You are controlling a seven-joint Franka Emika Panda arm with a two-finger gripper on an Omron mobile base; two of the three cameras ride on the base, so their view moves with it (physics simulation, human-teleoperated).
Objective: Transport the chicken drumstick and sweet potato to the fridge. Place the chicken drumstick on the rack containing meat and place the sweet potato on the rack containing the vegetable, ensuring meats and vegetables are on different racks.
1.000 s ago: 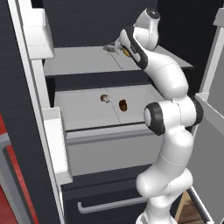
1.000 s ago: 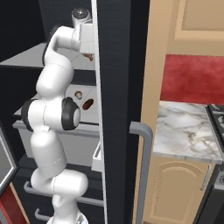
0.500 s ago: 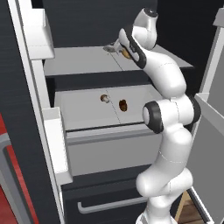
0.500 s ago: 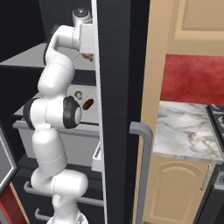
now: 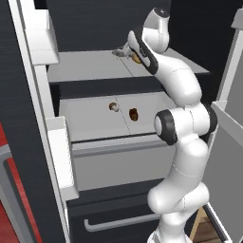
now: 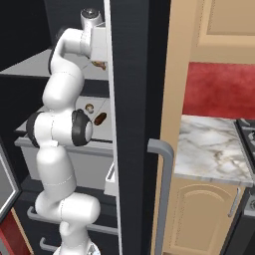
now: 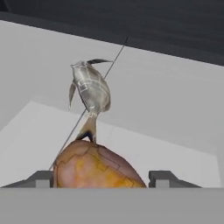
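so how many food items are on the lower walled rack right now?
2: the sweet potato and a pale-capped mushroom-like item just left of it. The arm may hide others.

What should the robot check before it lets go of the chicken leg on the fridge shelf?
1. Chicken drumstick between the fingertips: ok.
2. Gripper over the flat upper shelf: ok.
3. Fish already lies on that shelf, so it is the meat one: ok.
4. Sweet potato sits in the walled tray below, beside the mushroom: ok.
5. Drumstick resting on the shelf: cannot tell.
6. Jaws open or gripping: cannot tell.
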